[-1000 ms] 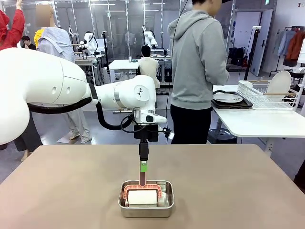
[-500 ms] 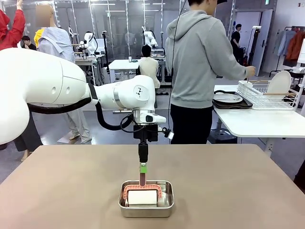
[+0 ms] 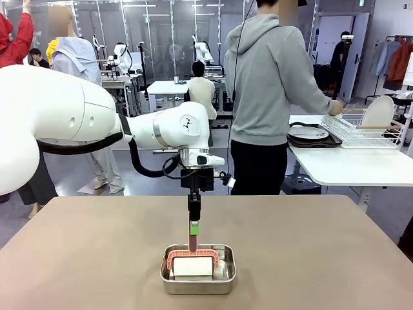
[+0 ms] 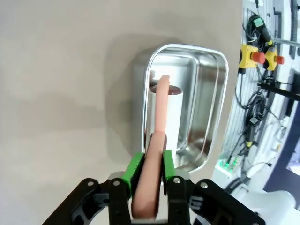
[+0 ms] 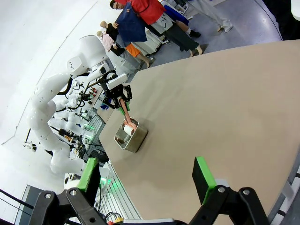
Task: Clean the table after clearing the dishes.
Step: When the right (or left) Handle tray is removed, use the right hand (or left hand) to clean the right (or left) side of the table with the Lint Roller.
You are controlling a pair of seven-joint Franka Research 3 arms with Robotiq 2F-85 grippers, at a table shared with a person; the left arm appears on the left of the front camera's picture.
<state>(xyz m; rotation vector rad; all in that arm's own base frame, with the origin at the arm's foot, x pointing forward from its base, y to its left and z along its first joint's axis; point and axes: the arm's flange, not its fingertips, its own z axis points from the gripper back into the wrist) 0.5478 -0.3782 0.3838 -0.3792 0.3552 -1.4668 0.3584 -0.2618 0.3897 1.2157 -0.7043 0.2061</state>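
Risk of a dragged pan at lift-off

Trouble is most likely to come from the pink handle [image 4: 161, 108], which looks thin and bendable. If it is raised off-centre, the white cleaning roller [image 3: 193, 267] below the left tool [image 3: 193, 227] may be swung against the wall of the steel pan [image 3: 229, 271]. The pan could then be tipped or dragged across the worktop [image 3: 84, 258]. The grip is taken near the handle's upper end, so a slip between the pads is also judged possible once the roller is pressed down for wiping.

The left tool is clamped on that handle, with its green pads pressed flat against both sides. The roller is seated inside the pan, directly beneath the tool. The worktop is spread out bare below and all around it.

The right tool [image 5: 146, 173] is held with its fingers wide apart and nothing is gripped between them.

A dark tray with a white plate [image 3: 308, 134] is seen on a smaller white table, well beyond the left tool and off to its right. A person's hand [image 3: 337, 106] is placed at a dish rack there.
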